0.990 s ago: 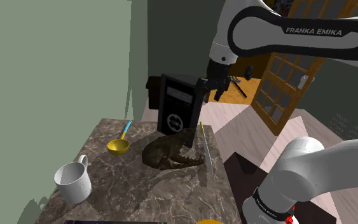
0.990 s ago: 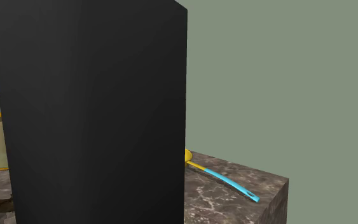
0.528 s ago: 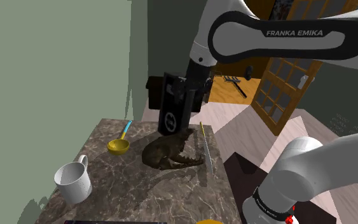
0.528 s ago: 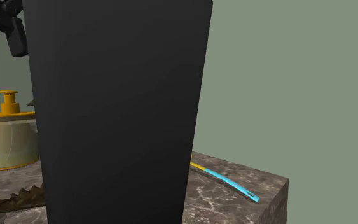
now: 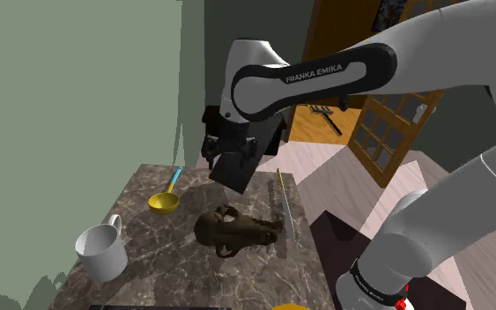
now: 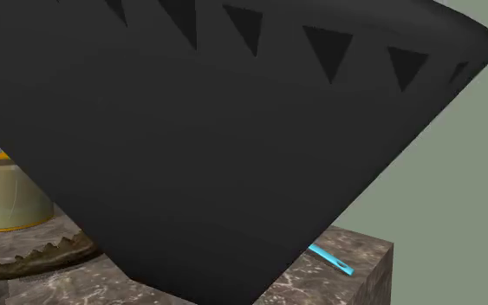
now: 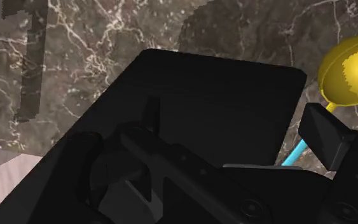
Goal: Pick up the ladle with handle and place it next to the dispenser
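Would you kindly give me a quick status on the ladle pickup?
Black gripper above marble table. Yellow-bowled, blue-handled ladle flat on table, not held. Tilted black box right at gripper, crowding approach.

Plain grey-green wall at table's 9 o'clock, evenly lit. Table: dark brown, pale veining. Darker green wall at 12 o'clock. Wooden door with glass panes at 2 o'clock. Pale plank floor toward door.
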### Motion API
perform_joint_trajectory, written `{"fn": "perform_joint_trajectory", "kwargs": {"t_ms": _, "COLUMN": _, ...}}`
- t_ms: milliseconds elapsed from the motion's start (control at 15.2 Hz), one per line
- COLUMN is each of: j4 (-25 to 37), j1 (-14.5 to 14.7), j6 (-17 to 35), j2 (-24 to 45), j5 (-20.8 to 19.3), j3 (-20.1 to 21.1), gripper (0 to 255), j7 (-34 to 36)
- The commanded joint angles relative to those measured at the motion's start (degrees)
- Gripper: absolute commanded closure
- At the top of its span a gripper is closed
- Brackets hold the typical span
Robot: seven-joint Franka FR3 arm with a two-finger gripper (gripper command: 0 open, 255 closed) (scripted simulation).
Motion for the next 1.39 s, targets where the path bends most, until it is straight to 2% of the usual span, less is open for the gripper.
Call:
{"fn": "perform_joint_trajectory", "kwargs": {"t_ms": 0, "j4": 2.58, "j1": -0.29, "j6": 2.54, "j2": 5.2, "j5": -0.7, "j3": 1.9, "gripper": 0, "j7": 4.19}}
{"fn": "perform_joint_trajectory", "kwargs": {"t_ms": 462, "j4": 12.99, "j1": -0.99, "j6": 8.57, "j2": 21.73, "j5": -6.34, "j3": 6.32, "gripper": 0, "j7": 17.98}}
{"fn": "perform_joint_trajectory", "kwargs": {"t_ms": 858, "j4": 25.07, "j1": 3.17, "j6": 10.7, "j2": 36.13, "j5": -12.08, "j3": 4.56, "gripper": 0, "j7": 28.72}}
{"fn": "perform_joint_trajectory", "kwargs": {"t_ms": 1320, "j4": 24.2, "j1": 4.4, "j6": 14.87, "j2": 39.59, "j5": -13.68, "j3": 3.79, "gripper": 0, "j7": 29.75}}
